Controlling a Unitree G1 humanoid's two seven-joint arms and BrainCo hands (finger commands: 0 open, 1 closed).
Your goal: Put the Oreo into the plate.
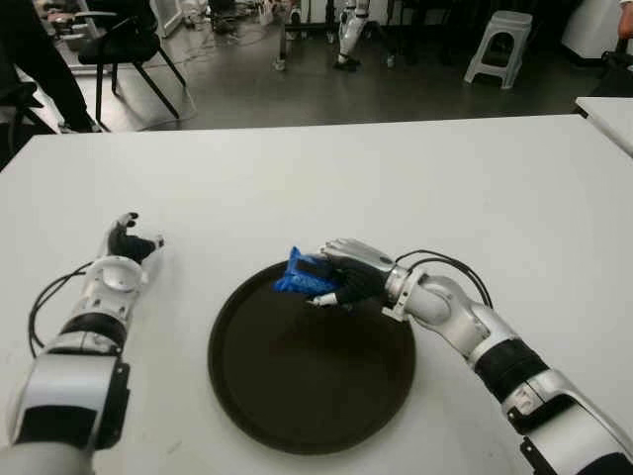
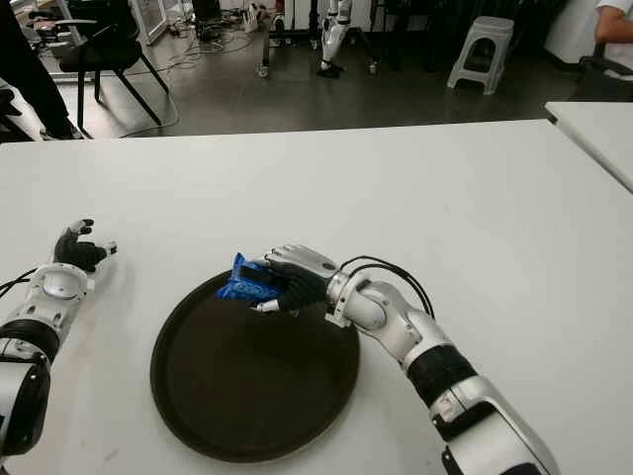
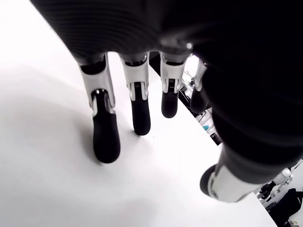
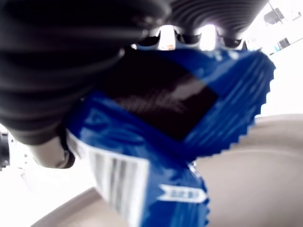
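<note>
A blue Oreo packet [image 1: 300, 274] is held in my right hand [image 1: 341, 277], whose fingers are curled around it over the far rim of the round dark plate [image 1: 297, 396]. From the right wrist, the packet [image 4: 180, 142] fills the frame, its crimped end sticking out past the fingers and the plate surface [image 4: 265, 179] just beneath it. Whether the packet touches the plate I cannot tell. My left hand [image 1: 129, 244] shows to the left of the plate, over the white table [image 1: 396, 178], with its fingers [image 3: 105, 137] spread and holding nothing.
The table's far edge lies beyond the plate, with dark floor behind it. Chairs [image 1: 124, 45] stand at the far left and a white stool [image 1: 499, 45] at the far right. A second white table corner [image 1: 608, 114] shows at the right edge.
</note>
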